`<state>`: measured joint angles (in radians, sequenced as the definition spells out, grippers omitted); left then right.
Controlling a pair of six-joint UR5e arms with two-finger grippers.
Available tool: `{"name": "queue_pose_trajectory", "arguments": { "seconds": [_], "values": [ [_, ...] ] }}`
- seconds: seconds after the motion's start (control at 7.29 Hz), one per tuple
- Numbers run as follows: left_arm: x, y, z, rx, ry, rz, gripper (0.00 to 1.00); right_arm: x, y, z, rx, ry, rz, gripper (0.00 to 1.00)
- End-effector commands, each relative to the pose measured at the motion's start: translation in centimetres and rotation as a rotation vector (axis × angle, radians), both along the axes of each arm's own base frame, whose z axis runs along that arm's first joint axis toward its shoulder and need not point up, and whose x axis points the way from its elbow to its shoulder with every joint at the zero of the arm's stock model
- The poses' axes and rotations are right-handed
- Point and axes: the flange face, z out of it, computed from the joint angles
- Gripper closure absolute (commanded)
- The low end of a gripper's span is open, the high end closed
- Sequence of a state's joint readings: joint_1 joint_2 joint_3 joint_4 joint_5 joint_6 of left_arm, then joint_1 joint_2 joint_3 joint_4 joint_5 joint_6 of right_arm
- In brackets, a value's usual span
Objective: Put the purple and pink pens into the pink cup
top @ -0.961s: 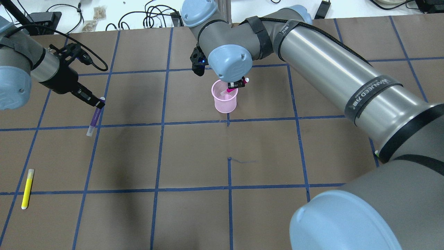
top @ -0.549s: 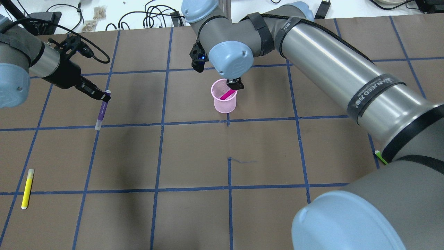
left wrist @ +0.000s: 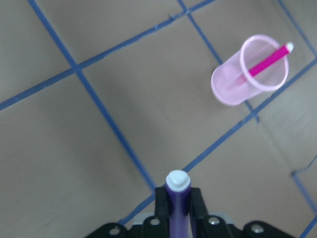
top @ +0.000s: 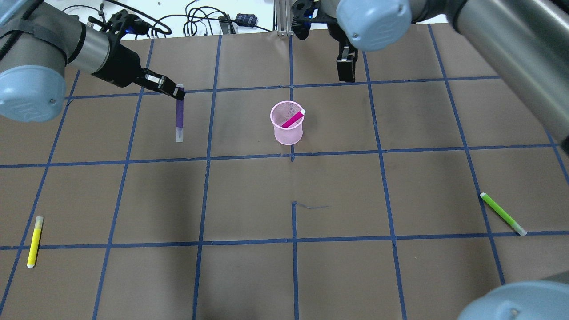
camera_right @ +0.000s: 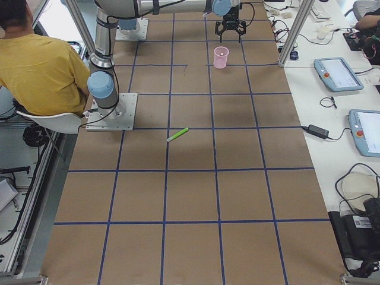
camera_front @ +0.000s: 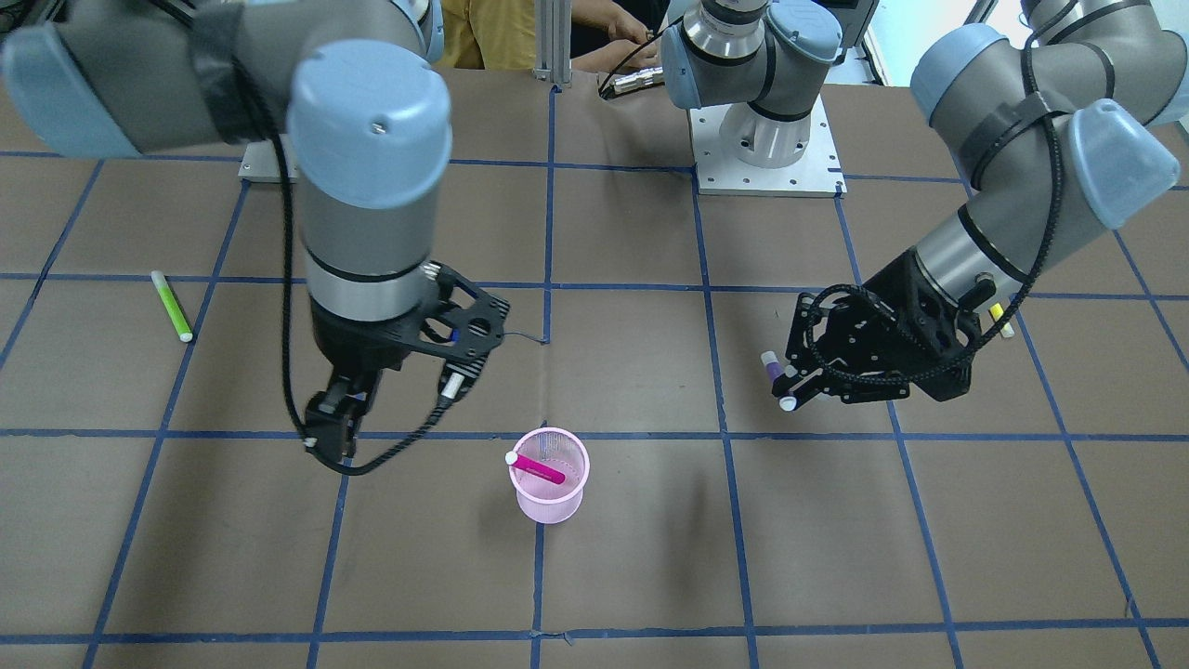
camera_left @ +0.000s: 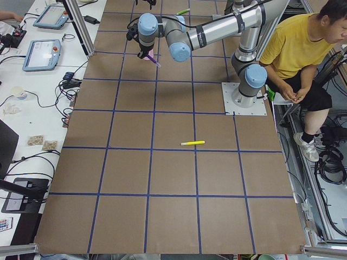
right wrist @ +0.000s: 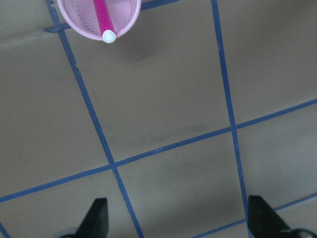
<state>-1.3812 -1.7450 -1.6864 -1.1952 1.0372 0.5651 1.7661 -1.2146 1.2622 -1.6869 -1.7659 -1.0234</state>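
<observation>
L gripper (top: 177, 92) is closed on one end of the purple pen (top: 179, 116). Its wrist cam shows a finger (left wrist: 161, 203) tight on each side of the barrel, w/ the white end poking out past them. The pen is held nearer level, free end back toward the robot, and looks to be lifted off the table (top: 338, 186). It's out on the robot's left, well apart from the pink cup (top: 286, 131), not over it.

R gripper (top: 346, 73) has its jaws spread wide w/ nothing between them. Its own cam shows just bare table between the two fingers (right wrist: 96, 220). It sits beyond the cup on the far side, a bit to the robot's right, apart from the rim.

The cup stands upright about mid-table. The pink pen (top: 293, 119) is inside it, leaning at a slant, w/ its white cap resting on the rim and sticking just over.

So I'd call it approx. half done: pink pen is in, purple pen is gripped but not delivered. What's left, I reckon, is to carry the purple pen across until it's over the cup mouth, bring it down inside and let go. The leaning pink pen takes up part of the opening, so the free side is the safer drop.

A yellow pen (top: 34, 242) and a green pen (top: 502, 214) lie flat nearer the robot, one at each side. Neither is part of the job.
</observation>
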Motion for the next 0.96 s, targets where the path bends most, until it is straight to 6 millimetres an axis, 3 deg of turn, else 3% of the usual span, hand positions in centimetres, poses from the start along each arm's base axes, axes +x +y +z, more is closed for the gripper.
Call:
{"name": "queue_pose_trajectory", "arguments": {
  "seconds": [0.0, 0.14, 0.27, 0.41, 0.55, 0.69, 0.82],
  "values": [
    [-4.9, -2.0, 1.2, 0.076, 0.196, 0.204, 1.00, -5.9, 2.3, 3.6, 0.018, -0.125, -0.376, 0.00],
    [-6.7, -3.2, 0.8, 0.030, 0.308, 0.185, 1.00, -6.6, 4.7, 5.6, -0.026, -0.146, -0.597, 0.00],
    [-7.0, -4.1, 0.0, -0.036, 0.323, 0.195, 1.00, -7.3, 6.6, 5.4, -0.050, -0.159, -0.844, 0.00],
    [-8.2, -4.1, -0.7, -0.152, 0.289, 0.167, 1.00, -7.3, 9.1, 4.2, -0.034, -0.170, -0.911, 0.15],
    [-10.0, -3.5, -1.3, -0.241, 0.163, 0.235, 1.00, -7.2, 11.2, 3.1, -0.048, -0.236, -0.918, 0.13],
    [-12.5, -2.7, -0.8, -0.288, 0.127, 0.289, 1.00, -7.9, 12.4, 3.3, -0.130, -0.287, -0.994, 0.00],
    [-13.7, -1.9, -0.7, -0.298, 0.114, 0.285, 1.00, -8.8, 12.3, 4.3, -0.171, -0.320, -1.177, 0.00]
  ]
}}
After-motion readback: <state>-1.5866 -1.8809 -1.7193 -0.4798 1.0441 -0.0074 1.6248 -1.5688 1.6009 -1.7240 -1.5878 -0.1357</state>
